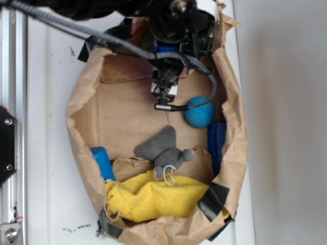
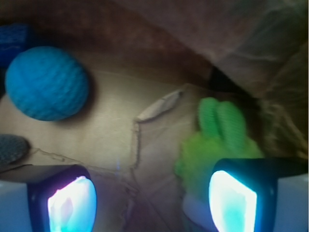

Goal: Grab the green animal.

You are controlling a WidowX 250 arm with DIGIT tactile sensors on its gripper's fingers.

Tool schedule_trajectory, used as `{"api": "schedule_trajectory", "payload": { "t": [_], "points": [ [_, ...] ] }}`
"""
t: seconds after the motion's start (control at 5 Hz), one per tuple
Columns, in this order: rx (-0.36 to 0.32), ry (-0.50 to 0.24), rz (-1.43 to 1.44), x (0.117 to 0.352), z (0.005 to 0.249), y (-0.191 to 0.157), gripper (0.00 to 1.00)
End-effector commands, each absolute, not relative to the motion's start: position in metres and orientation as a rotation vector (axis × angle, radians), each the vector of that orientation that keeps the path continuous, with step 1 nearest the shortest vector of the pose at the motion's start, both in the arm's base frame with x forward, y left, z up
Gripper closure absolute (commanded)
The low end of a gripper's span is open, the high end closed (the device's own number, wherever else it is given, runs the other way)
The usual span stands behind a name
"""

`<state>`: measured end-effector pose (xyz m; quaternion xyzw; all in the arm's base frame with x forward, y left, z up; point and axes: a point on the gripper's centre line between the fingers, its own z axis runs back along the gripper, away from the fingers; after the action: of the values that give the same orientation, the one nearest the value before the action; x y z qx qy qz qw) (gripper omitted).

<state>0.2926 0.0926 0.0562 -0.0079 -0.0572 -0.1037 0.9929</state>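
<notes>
in the wrist view my gripper (image 2: 153, 203) has its jaws spread wide and empty, one pad low on each side. the green animal (image 2: 217, 145) sits just ahead, partly behind the right-hand pad and off the centre line. if i close from here, i judge the pad could clip its edge and nudge it toward the crumpled paper bag (image 2: 270, 58) wall. farther back lies the blue ball (image 2: 46, 82), well apart, which i must not grab.

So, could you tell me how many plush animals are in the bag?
2: the grey mouse lies mid-bag by the yellow cloth; the green animal sits at the open gripper, wrist view only. Others may be hidden.
</notes>
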Motion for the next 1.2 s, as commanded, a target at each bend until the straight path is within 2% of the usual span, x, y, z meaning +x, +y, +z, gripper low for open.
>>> {"api": "schedule_trajectory", "payload": {
  "t": [0.0,0.6,1.0],
  "points": [
    [0.041,-0.172,-0.207,0.310,0.069,0.097,0.00],
    [0.189,-0.234,-0.057,0.317,0.095,0.139,0.00],
    [0.211,-0.215,-0.044,0.324,0.086,0.144,0.00]
  ]
}}
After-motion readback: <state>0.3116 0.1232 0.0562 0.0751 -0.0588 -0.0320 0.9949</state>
